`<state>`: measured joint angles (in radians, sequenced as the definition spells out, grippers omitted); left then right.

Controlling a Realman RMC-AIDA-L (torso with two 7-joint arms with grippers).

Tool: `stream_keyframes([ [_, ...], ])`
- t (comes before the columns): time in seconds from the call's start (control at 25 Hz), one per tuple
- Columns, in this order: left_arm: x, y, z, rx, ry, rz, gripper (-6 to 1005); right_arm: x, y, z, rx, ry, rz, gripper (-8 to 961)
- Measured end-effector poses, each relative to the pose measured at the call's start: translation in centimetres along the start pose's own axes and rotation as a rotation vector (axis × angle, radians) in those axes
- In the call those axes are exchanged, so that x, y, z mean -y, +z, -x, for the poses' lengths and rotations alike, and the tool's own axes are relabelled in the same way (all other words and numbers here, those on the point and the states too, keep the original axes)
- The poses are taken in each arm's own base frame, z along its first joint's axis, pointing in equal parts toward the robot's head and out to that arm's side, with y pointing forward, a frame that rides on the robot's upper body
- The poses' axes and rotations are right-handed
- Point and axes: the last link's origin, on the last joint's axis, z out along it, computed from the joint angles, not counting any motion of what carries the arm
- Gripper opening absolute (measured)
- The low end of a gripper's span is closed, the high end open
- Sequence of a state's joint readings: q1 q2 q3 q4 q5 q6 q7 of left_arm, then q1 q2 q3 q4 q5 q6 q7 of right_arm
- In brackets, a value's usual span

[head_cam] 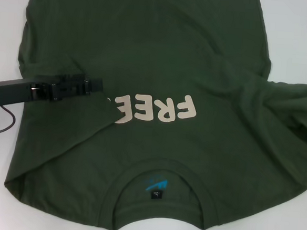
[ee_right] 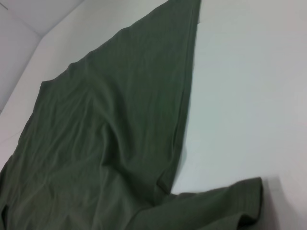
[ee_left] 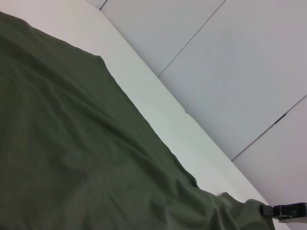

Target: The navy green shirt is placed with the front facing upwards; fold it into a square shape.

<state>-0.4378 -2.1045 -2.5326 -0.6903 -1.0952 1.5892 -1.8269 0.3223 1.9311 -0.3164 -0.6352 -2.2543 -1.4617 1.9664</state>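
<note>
The navy green shirt (head_cam: pixel 162 68) lies spread across the white table (head_cam: pixel 298 46), front up, collar at the near edge, pale "FREE" lettering (head_cam: pixel 156 109) across the chest. The left sleeve is folded in over the body, its flap covering the end of the lettering. The left gripper (head_cam: pixel 95 84) reaches in from the table's left edge, low over that folded flap; I cannot tell how far apart its dark fingers are, or whether they pinch any cloth. The right sleeve (head_cam: pixel 296 104) lies rumpled toward the right edge. The right gripper shows only in the left wrist view.
</note>
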Motion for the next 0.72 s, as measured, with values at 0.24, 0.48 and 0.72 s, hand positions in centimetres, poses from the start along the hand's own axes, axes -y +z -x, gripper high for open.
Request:
stream_keyframes([
  [0.24,0.0,0.1,0.0,0.002,-0.004,0.004,878,0.4,-0.7,0.2,0.017,0.006,-0.014,15],
  [0.48,-0.1,0.1,0.0,0.003,-0.005,0.01,878,0.8,-1.5,0.6,0.036,0.011,-0.03,14],
  [0.72,-0.1,0.0,0.2,0.007,-0.008,0.009,878,0.7,-1.6,1.0,0.036,0.003,-0.027,15],
])
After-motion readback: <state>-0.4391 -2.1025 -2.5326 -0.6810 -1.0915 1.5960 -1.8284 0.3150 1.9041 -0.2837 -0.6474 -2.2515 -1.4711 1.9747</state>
